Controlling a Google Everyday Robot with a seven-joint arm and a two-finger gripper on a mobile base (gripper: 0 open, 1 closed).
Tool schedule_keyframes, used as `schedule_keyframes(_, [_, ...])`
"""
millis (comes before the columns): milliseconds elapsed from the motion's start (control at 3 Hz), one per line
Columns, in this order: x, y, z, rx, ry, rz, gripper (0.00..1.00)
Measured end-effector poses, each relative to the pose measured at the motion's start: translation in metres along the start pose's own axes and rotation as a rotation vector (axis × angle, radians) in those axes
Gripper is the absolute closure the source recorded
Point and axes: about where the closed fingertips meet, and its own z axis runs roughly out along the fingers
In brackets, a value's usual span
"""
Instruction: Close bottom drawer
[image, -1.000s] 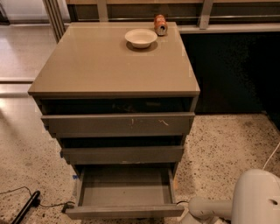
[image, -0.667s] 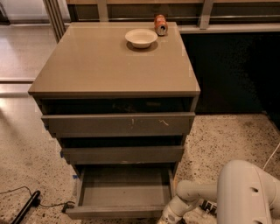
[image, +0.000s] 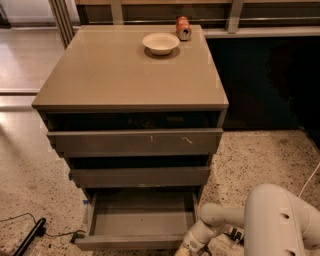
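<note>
At the foot of the grey-brown wooden cabinet (image: 130, 75), the narrow plain grey bottom drawer (image: 142, 220) sticks far out over the speckled stone floor (image: 260, 160). The white robot gripper (image: 188, 248) is right by its front right corner, cut off by the bottom edge. I cannot tell if it is clenched or released.

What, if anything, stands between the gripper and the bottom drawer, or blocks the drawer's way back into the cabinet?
Nothing visible. The bottom drawer is pulled out, its box empty, so its path into the cabinet looks free. The gripper sits by the front's right end, at the picture's bottom edge, nothing between them.
</note>
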Motion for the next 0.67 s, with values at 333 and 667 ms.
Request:
schedule_keyframes(333, [-0.019,-0.01,-0.005,0.024,-0.037,0.003,1.0])
schedule_keyframes(667, [-0.037,-0.017,-0.015,0.058,-0.096,-0.01,1.0])
